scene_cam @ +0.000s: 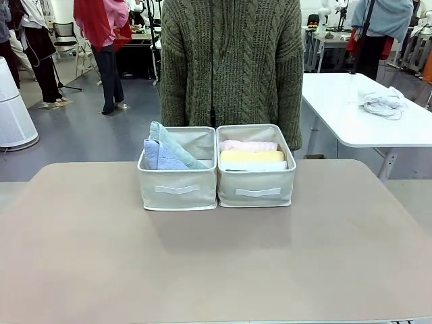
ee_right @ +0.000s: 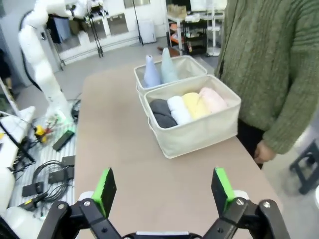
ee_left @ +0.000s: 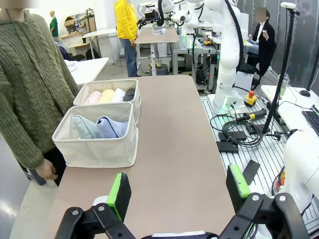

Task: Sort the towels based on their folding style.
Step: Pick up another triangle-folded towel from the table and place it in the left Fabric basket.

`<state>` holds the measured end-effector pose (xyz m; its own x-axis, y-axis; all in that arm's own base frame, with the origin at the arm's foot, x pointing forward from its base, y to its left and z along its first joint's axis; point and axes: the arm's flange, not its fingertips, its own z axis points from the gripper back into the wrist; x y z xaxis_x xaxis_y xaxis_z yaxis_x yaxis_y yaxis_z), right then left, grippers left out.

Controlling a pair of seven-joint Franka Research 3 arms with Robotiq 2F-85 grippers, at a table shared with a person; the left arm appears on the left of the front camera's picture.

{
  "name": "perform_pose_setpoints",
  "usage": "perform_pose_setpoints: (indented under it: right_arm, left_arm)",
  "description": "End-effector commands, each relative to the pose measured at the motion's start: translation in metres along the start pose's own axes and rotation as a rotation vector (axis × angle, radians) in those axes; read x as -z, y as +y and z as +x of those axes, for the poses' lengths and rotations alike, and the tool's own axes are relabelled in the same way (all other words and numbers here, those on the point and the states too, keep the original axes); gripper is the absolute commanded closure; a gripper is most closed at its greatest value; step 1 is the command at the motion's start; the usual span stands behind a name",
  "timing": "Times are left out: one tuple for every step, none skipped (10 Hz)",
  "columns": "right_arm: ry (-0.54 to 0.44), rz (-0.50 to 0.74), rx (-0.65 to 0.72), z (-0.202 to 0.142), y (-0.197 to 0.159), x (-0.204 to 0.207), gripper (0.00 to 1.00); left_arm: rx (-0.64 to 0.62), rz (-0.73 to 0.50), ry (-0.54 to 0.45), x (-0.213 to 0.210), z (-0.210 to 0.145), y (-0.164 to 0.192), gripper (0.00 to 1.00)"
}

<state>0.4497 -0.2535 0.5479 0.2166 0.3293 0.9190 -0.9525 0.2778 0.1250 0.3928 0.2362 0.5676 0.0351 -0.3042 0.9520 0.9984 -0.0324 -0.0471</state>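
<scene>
With every towel already binned at the frame's centre, cone folds (scene_cam: 165,150) in the left bin (scene_cam: 177,190) and rolled towels (scene_cam: 252,156) in the right bin (scene_cam: 257,191), both empty grippers (ee_left: 177,189) (ee_right: 164,186) hang wide-jawed well short, equally far.

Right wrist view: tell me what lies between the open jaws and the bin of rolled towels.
Nothing but bare tabletop. In the right wrist view, the stretch from the right gripper to the near bin holds no object.
</scene>
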Motion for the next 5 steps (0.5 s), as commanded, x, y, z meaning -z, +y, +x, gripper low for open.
perform_pose_setpoints:
  right_arm:
    - [-0.005, -0.029, 0.012, -0.0078, -0.0022, 0.0073, 0.00]
    - [-0.005, -0.029, 0.012, -0.0078, -0.0022, 0.0073, 0.00]
    - [-0.005, -0.029, 0.012, -0.0078, -0.0022, 0.0073, 0.00]
    - [-0.005, -0.029, 0.012, -0.0078, -0.0022, 0.0073, 0.00]
    - [-0.005, -0.029, 0.012, -0.0078, -0.0022, 0.0073, 0.00]
  left_arm:
    - [0.003, 0.005, 0.002, -0.0025, 0.0015, -0.0015, 0.00]
    - [0.003, 0.005, 0.002, -0.0025, 0.0015, -0.0015, 0.00]
    - [0.003, 0.005, 0.002, -0.0025, 0.0015, -0.0015, 0.00]
    - [0.003, 0.005, 0.002, -0.0025, 0.0015, -0.0015, 0.00]
    - [0.003, 0.005, 0.002, -0.0025, 0.0015, -0.0015, 0.00]
